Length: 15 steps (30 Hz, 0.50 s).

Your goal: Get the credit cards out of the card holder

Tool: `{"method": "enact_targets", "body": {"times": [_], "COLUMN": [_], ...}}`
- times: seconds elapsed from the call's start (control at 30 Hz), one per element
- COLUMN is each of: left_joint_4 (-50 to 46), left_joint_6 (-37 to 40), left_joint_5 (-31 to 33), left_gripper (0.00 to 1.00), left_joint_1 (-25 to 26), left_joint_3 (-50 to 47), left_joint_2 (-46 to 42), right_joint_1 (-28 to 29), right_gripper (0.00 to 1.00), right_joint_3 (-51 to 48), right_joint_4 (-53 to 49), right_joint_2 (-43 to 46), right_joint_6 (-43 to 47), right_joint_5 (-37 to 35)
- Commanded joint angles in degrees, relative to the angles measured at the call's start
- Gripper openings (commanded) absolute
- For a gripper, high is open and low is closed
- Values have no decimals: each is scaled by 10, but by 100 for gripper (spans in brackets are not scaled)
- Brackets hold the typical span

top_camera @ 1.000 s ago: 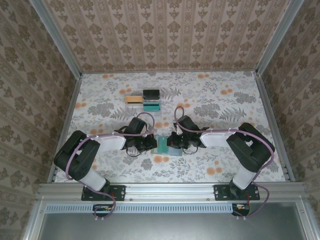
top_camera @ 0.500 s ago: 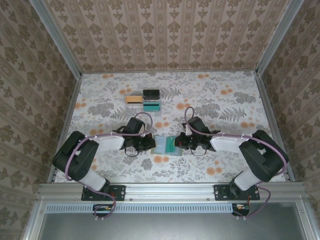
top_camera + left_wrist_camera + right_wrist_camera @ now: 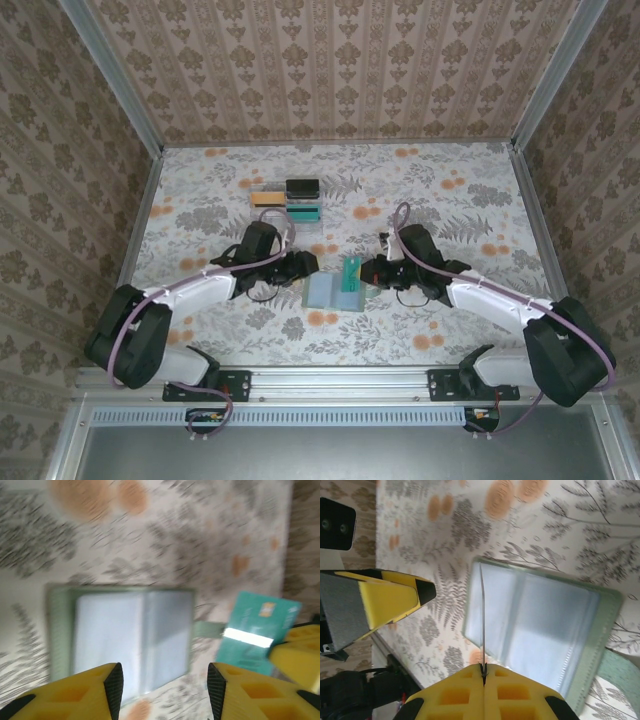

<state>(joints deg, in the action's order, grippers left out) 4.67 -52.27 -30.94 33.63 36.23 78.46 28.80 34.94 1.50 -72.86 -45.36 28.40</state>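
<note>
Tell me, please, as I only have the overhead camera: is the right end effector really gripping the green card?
Observer: Yes. On the right wrist camera the right end effector is shut on the card, which is seen edge-on between its pads.
Operator: Thank you. Is the card clear of the wallet?
Observer: On the left wrist camera the card's whole face shows off to one side of the open wallet, outside its pockets.
Operator: And the other arm?
Observer: The same camera shows the left end effector with its fingers apart and nothing gripped between them.
</note>
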Motion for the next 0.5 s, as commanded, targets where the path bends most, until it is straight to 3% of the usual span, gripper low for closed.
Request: {"method": "enact_targets", "body": {"times": [0.0,0.1,0.47], "left_joint_4": [115,173,215], "left_joint_6": [-73,-104,-124], "left_joint_5": [-42,-55,-95], "left_gripper": [50,48,37], "left_joint_1": [-7,-8,2], "left_joint_3": [4,3,6], "left_joint_2": [-13,-7,7], "right_joint_1": [-13,-16,-20], "right_gripper": [0,0,0], "right_joint_3": [25,45,65], "right_joint_4": [42,69,136], "right_joint_2": [12,9,-28], "right_joint_6": [-3,-11,-47], "right_joint_5": [53,75,109]}}
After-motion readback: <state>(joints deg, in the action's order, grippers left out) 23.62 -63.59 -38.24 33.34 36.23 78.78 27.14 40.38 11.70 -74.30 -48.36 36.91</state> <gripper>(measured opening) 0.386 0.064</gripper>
